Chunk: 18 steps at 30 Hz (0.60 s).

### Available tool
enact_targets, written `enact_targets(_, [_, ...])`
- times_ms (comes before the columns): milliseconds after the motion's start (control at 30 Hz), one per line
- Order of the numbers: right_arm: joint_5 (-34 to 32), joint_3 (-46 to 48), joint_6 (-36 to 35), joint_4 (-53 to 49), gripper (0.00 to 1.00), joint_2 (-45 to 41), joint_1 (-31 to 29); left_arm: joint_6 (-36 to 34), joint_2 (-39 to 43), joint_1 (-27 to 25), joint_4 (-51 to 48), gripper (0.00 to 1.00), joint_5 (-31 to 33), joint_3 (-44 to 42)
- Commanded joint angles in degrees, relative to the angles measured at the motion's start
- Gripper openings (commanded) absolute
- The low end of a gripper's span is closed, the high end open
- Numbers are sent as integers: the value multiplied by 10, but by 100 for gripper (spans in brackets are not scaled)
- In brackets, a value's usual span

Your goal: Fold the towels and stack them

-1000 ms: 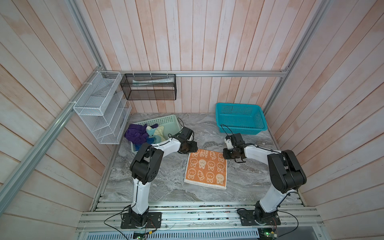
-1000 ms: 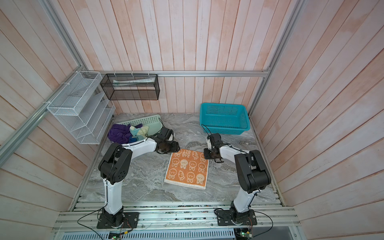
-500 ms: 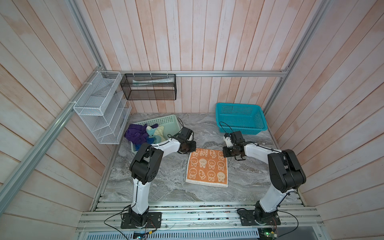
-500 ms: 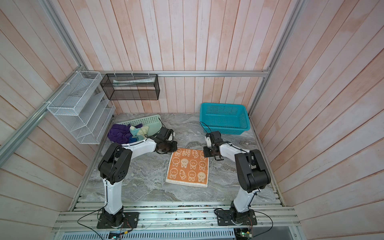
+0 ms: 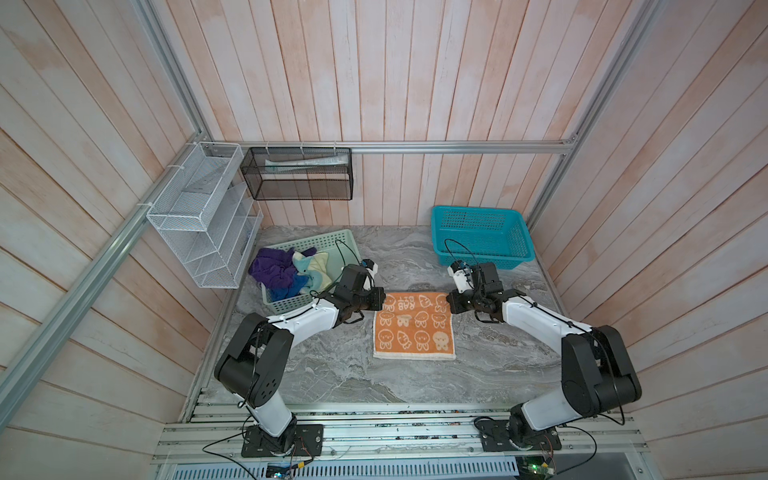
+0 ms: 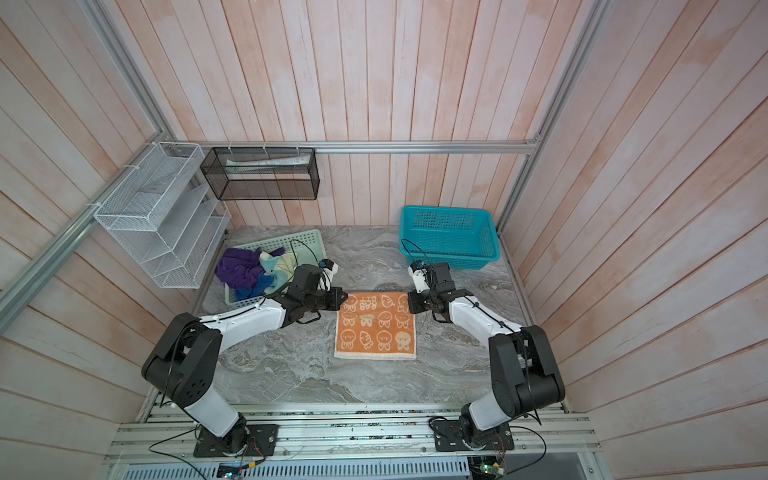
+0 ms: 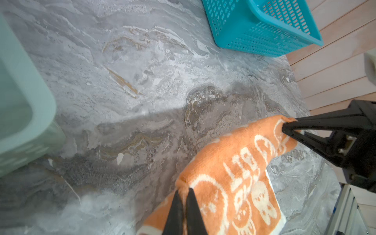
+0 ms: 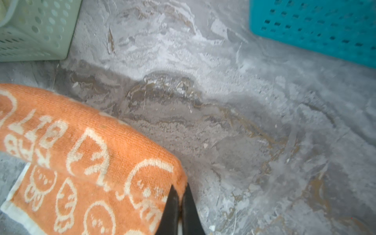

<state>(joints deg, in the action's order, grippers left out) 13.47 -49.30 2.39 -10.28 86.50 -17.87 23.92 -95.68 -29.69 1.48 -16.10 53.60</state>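
The orange-peach towel (image 5: pixel 413 332) (image 6: pixel 376 332) with cartoon faces lies mid-table, its far edge raised off the marble. My left gripper (image 5: pixel 380 301) (image 7: pixel 184 190) is shut on the far left corner. My right gripper (image 5: pixel 450 302) (image 8: pixel 180 186) is shut on the far right corner. In the wrist views the towel (image 7: pixel 234 162) (image 8: pixel 91 152) hangs taut between the two grips and drapes over its lower part. A purple towel (image 5: pixel 272 270), a blue towel (image 5: pixel 297 284) and a teal and pale-yellow towel (image 5: pixel 311 268) lie crumpled in the mint-green basket (image 5: pixel 328 241).
A teal basket (image 5: pixel 482 237) (image 7: pixel 264 30) stands at the back right, close behind my right arm. The mint-green basket (image 8: pixel 30 30) sits just behind my left arm. White (image 5: pixel 199 216) and black (image 5: pixel 299 174) wire racks hang on the walls.
My left gripper has closed on its corner. Both grippers have lifted the far edge, and the slanted towel now lies square to the table.
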Motion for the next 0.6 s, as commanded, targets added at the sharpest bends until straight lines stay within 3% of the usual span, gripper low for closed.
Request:
enact_targets(0, [23,32,38,-4,0,-29,-10,-9,34,-3,67,0,-17,-45])
enact_targets(333, [50,123,110,-17,0,-73,-18,2,84,-36,128,0,4,-163])
enact_targets(367, [52,125,113,-22,2,-78,-18,3,87,-44,127,6,14,-169])
enact_targets(467, [49,117,119,-50,28,-98,-18,11,103,-59,113,37,36,-181])
enact_targets(567, [24,90,122,-97,39,-128,-17,24,145,-63,94,47,52,-200])
